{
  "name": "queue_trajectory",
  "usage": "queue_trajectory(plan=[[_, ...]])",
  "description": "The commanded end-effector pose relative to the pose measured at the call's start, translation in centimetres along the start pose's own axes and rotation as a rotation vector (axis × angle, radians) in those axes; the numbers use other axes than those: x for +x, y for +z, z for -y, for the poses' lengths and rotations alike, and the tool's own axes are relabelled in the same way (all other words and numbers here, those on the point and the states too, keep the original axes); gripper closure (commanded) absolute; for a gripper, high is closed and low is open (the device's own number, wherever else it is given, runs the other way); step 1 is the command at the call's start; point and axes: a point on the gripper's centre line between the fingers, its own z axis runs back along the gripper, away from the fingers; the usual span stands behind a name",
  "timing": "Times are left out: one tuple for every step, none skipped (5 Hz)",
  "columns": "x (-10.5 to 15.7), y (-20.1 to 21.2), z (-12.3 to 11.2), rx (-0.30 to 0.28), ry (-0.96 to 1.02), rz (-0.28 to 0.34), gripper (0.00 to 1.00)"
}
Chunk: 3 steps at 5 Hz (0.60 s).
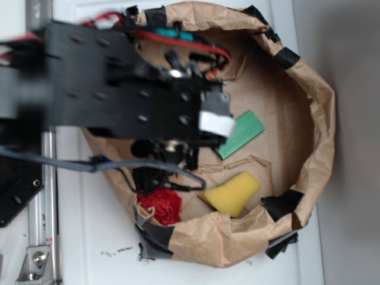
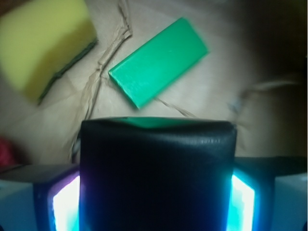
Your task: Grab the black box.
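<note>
In the wrist view the black box fills the lower middle, a glossy dark block with rounded top corners. My gripper is shut on it, and its glowing pads press against the box's left and right sides. In the exterior view the black arm hangs over the paper-lined bowl and the gripper shows a white finger face. There the box cannot be told apart from the dark arm.
A green block lies just beyond the box on the brown paper. A yellow sponge sits to the left and a red crumpled thing nearer the arm. The taped paper wall rings everything.
</note>
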Motion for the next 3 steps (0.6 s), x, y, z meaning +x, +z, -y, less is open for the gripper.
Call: queue_trajectory(plan=[[1.42,4.94,-0.10,0.039,0.009,0.031,1.00],[2.10,4.90,-0.59,-0.005,0.020,0.014,1.00],[2.20,4.70,-0.68,0.013,0.019,0.000,1.00]])
